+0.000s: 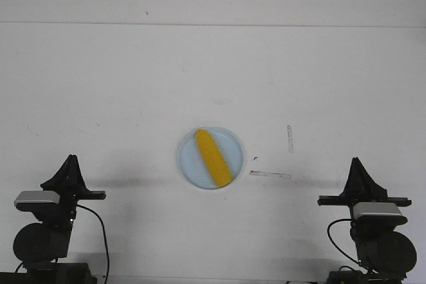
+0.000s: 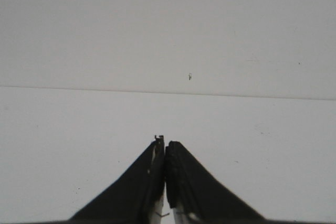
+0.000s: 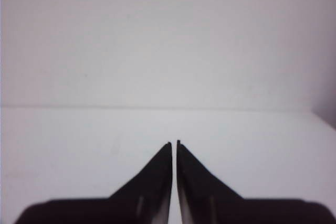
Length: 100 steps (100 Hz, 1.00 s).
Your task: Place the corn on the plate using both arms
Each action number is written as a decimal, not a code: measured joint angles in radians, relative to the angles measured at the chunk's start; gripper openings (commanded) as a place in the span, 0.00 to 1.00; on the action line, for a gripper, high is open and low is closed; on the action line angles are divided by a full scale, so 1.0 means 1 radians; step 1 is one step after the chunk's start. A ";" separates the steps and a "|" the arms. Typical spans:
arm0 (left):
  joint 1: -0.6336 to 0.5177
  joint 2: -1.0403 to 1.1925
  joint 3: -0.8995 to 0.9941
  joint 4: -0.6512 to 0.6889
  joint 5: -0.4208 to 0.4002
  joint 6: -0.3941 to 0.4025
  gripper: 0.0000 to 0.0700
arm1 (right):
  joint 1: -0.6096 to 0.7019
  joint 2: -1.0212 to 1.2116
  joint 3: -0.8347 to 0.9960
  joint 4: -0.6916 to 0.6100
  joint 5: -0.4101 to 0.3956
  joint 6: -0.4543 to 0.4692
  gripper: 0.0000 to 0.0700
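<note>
The corn (image 1: 213, 158) is lying inside the plate (image 1: 231, 141), slanting across it from the far-left part of the rim toward the near-right, and the plate is sitting around the middle of the table (image 1: 133, 78), well in from every edge. So the job is looking finished to me. The left gripper (image 1: 69, 160) is resting near the table's near-left corner, its fingers pressed together on nothing; the right gripper (image 1: 356, 162) is sitting near the near-right corner, tips almost touching, also empty. Both are standing well apart from the plate. The cob looks stiff, light and smooth, probably slippery; I would be gripping it across its thick middle.
</note>
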 measured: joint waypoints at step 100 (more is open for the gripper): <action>0.000 -0.011 0.000 -0.016 0.000 0.000 0.00 | 0.000 -0.028 0.000 0.010 0.000 -0.001 0.02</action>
